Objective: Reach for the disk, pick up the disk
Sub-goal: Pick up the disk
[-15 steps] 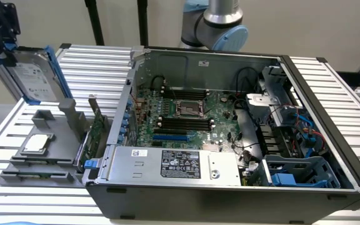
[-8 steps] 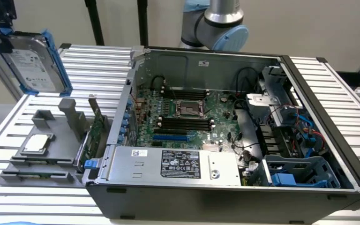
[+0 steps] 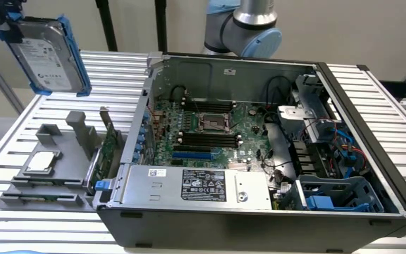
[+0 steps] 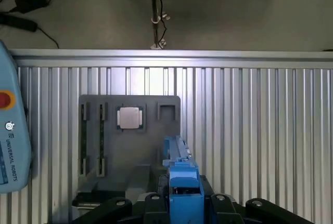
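Observation:
The disk (image 3: 48,57), a silver-grey hard drive with a white label and blue side rails, hangs tilted in the air high above the table at the exterior view's left. My gripper (image 3: 10,22) is shut on its upper end. In the wrist view the disk (image 4: 181,174) appears edge-on as a blue rail, clamped between the black fingers (image 4: 218,203) of the gripper (image 4: 183,206). It hovers above the grey fixture (image 4: 130,141).
The grey fixture (image 3: 48,180) on the slatted table (image 3: 111,69) carries a small square silver chip (image 3: 40,161). The open computer case (image 3: 259,132) with a blue slotted cage (image 3: 337,194) stands at the exterior view's right. A teach pendant (image 4: 10,135) lies beside the fixture.

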`<state>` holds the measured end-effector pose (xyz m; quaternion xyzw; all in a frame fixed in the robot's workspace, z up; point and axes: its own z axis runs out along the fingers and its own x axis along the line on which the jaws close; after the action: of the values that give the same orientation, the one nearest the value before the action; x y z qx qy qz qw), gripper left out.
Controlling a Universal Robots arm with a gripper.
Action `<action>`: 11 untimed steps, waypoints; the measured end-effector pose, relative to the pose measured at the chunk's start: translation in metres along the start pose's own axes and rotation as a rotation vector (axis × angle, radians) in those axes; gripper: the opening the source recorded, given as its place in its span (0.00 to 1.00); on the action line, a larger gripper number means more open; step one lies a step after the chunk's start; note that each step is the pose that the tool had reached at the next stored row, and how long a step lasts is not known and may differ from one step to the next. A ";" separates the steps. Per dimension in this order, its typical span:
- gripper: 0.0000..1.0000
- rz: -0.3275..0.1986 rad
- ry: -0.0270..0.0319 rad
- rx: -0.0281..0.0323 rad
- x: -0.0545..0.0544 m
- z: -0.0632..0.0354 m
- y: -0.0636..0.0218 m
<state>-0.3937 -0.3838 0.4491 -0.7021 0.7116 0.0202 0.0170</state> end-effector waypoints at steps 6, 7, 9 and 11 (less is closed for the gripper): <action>0.33 0.000 -0.0088 -0.0001 0.002 -0.0207 -0.0272; 0.33 0.000 -0.0098 -0.0003 0.003 -0.0233 -0.0316; 0.33 0.000 -0.0116 -0.0006 0.004 -0.0284 -0.0407; 0.33 0.000 -0.0136 -0.0009 0.006 -0.0334 -0.0497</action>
<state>-0.3439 -0.3920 0.4819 -0.7021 0.7113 0.0253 0.0215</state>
